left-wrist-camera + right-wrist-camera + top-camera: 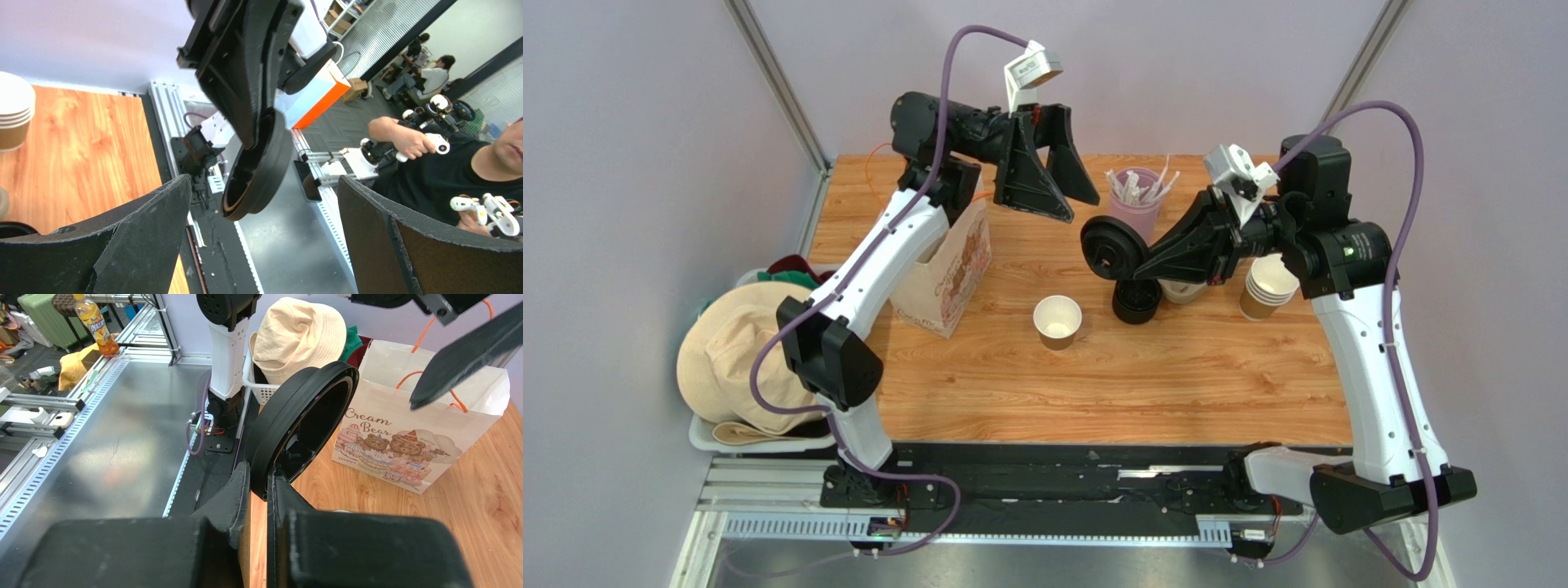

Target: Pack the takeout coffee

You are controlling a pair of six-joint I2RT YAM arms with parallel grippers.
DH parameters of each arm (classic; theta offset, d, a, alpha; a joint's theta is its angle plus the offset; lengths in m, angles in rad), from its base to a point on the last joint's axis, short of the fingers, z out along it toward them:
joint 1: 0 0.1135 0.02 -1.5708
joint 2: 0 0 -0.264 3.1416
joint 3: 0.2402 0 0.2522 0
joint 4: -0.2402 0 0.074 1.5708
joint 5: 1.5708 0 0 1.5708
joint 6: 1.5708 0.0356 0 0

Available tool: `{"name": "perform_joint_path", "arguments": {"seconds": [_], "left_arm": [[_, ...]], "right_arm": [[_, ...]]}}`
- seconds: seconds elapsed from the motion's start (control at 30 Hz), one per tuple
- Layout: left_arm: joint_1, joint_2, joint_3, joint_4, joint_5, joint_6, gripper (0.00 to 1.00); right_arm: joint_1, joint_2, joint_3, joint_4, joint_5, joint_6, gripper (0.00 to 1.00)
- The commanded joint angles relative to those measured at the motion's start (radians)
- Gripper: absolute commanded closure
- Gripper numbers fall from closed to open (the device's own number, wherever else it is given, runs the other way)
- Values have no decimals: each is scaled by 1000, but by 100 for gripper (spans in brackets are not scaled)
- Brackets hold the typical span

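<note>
Gripping anything, the right claw [1133, 254]?
Yes. It is clamped tight on the rim of a round black lid [1109, 249], held on edge in the air above the desk [1210, 380].
And the left claw [1081, 208]?
Spread wide, holding nothing, raised in the air near a standing white paper bag [946, 276].
Where is the coffee cup [1057, 321]?
Upright on the desk, uncovered, white inside, near the middle, between the bag and a stack of brown cups [1268, 286].

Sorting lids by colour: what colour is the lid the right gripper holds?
Black; the lid shows best in the right wrist view.
</note>
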Motion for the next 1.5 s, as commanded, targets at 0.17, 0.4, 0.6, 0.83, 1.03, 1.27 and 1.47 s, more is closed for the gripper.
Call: {"name": "perform_joint_path", "arguments": {"seconds": [0.17,0.4,0.6,0.83,1.03,1.27,1.47], "left_arm": [[-17,-1,-51,214,263,-48,3],[-22,91,10,592,265,-339,2],[-45,84,-10,613,266,-330,1],[-81,67,-19,617,266,-306,10],[-68,48,17,622,266,-312,6],[-3,-27,80,622,263,-379,3],[50,-191,27,491,214,-300,2]], "right_arm": [[2,-7,30,76,-110,61,100],[1,27,0,289,-119,276,100],[6,30,-28,377,-99,368,100],[7,39,-40,400,-79,385,100],[10,29,-17,421,-82,437,100],[15,-17,67,225,-102,327,100],[16,-71,76,40,-97,161,100]]}}
